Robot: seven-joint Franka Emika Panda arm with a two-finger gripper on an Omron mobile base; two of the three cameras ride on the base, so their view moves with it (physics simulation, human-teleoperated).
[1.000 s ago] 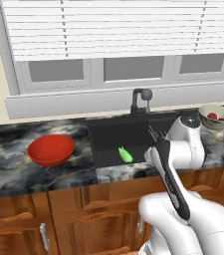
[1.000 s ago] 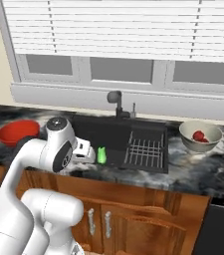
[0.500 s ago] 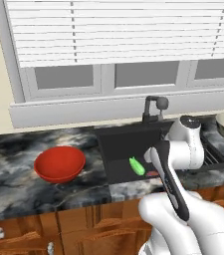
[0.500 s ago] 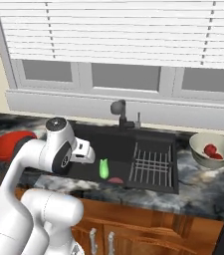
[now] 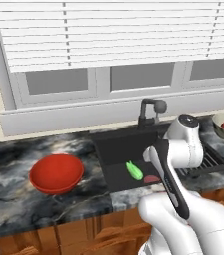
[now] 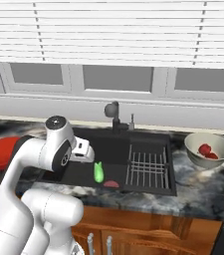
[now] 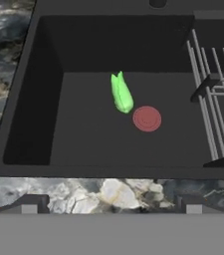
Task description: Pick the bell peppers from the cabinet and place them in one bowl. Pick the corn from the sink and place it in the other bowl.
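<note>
The green corn lies on the floor of the black sink, also seen as corn and corn. My gripper hovers above the sink's front rim, open wide with nothing between its fingertips. The gripper sits left of the corn. The red bowl rests on the counter left of the sink. The grey-beige bowl on the right holds two red bell peppers. The cabinet is below the counter.
A flat reddish-pink disc lies just beside the corn. A wire drain rack fills the sink's right half, and the black tap stands behind. Dark marbled counter runs left and right; a window with blinds is behind.
The whole picture shifted as the base drove, bringing the sink and both bowls closer. The gripper has stayed open over the sink's front.
</note>
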